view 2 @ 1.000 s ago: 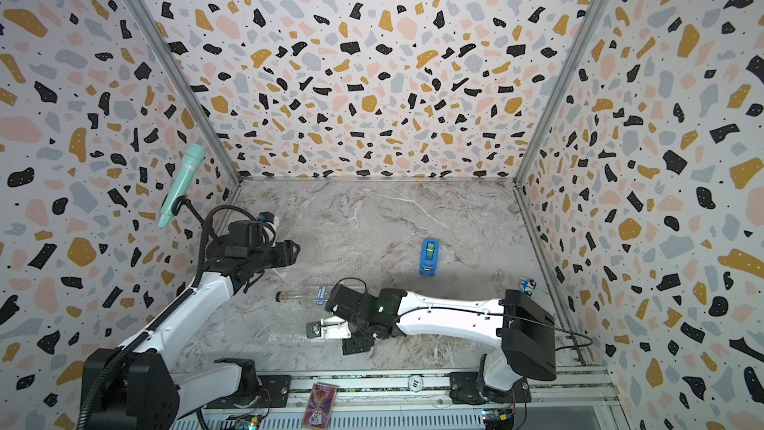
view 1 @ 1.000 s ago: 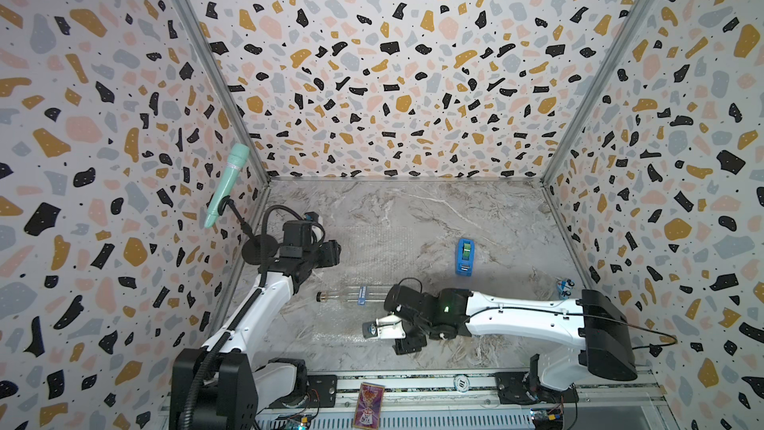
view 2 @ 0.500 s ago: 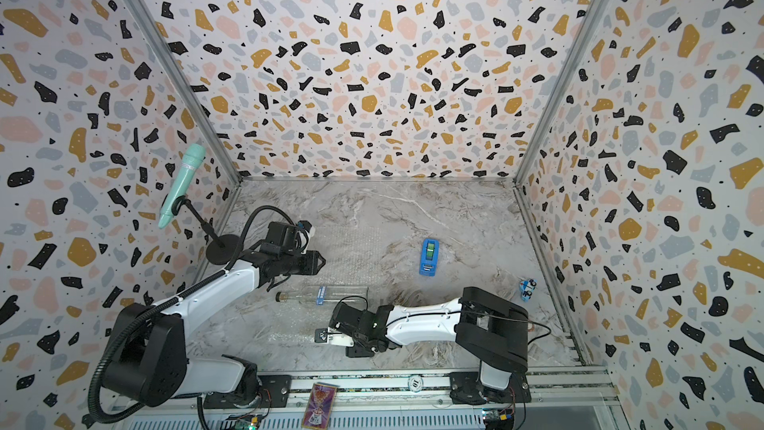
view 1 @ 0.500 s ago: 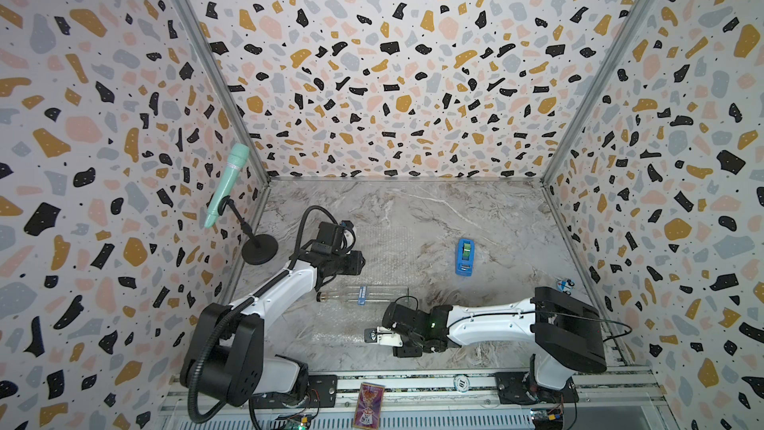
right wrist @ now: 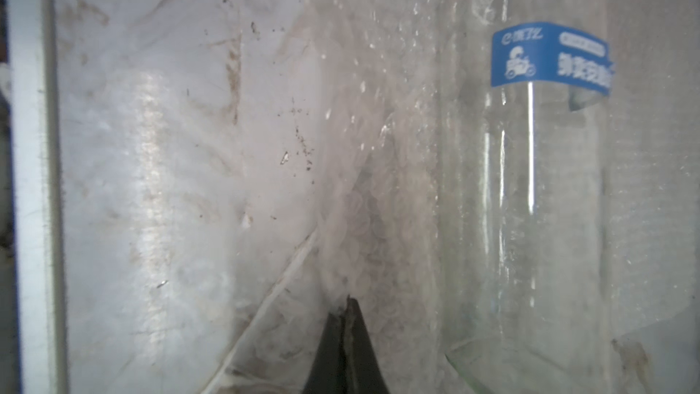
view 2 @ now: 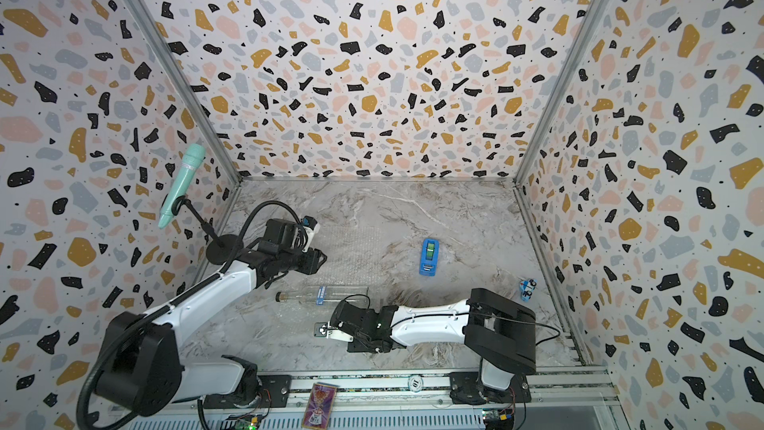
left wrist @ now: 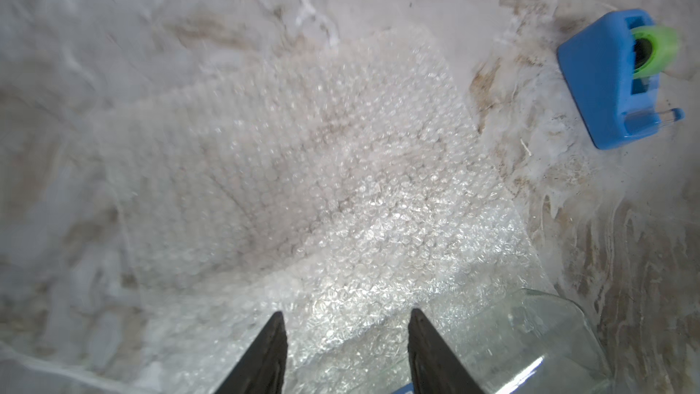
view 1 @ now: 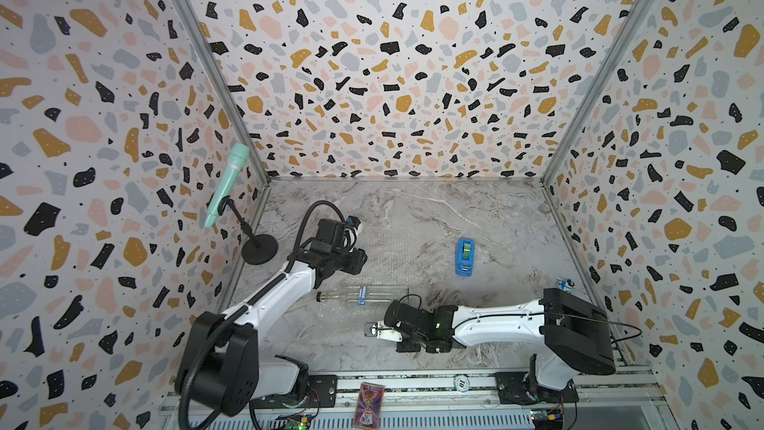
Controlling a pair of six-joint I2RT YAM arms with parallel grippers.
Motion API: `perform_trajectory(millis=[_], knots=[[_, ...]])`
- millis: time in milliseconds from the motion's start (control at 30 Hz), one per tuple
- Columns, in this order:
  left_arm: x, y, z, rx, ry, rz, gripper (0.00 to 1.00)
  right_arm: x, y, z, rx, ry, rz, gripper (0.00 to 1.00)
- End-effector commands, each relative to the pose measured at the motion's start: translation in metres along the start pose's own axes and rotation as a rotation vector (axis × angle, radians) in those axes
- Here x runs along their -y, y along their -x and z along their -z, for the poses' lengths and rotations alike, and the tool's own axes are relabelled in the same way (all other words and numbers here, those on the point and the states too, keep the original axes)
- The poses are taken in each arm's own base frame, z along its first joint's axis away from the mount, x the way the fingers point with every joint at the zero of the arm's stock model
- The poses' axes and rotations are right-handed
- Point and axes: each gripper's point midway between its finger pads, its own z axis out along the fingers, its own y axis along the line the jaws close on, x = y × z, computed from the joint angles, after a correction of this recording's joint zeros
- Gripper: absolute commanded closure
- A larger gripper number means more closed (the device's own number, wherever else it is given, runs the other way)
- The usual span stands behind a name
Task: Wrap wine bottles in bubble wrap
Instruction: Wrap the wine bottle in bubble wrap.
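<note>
Scene: marble-patterned table [view 1: 475, 208] inside speckled walls, seen from above in both top views.
Bottle: slim clear glass bottle [view 1: 361, 295] with a dark cap and a small blue label. It lies on its side across the near part of the wrap, cap toward the left arm.
Wrap: large clear sheet of bubble wrap [left wrist: 322, 168], flat under and beyond the bottle. Nothing covers the bottle yet.
Right gripper: right gripper [right wrist: 346, 308] is clenched, jaws meeting at the tips. The wrap's near edge tents up to them, so I read it as pinching the sheet just beside the bottle.
Left gripper: left gripper [left wrist: 346, 320] hangs over the sheet, jaws apart, grasping nothing. A rounded glass end of the bottle shows beside one jaw.
Bystander: blue tape dispenser with a green roll [view 1: 465, 257], apart from the sheet.
Step, as I judge it: raising the near edge to fold it over the bottle.
Risk, slip: the thin, slick film could pull out of so small a pinch.
Risk, roll: dragging the sheet could set the round bottle rolling off it.
Risk, skew: with only one spot held, the fold may go over crooked and leave the cap end bare.
</note>
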Motion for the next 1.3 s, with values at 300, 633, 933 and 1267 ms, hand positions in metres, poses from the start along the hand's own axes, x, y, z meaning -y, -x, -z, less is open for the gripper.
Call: perform_trajectory(millis=[300, 633, 933, 1267], knots=[[0.03, 0.004, 0.078, 0.5, 0.034, -0.477, 0.35, 0.047, 0.026, 0.027, 0.224, 0.052, -0.169, 1.0], [0.05, -0.021, 0.069, 0.431, -0.049, -0.559, 0.29, 0.057, 0.023, 0.021, 0.237, 0.173, -0.211, 1.0], [0.065, -0.013, 0.074, 0.425, -0.121, -0.224, 0.38, 0.079, 0.022, 0.027, 0.285, 0.18, -0.297, 1.0], [0.072, -0.052, 0.064, 0.249, -0.058, -0.736, 0.24, 0.093, 0.01, 0.024, 0.311, 0.213, -0.387, 1.0]])
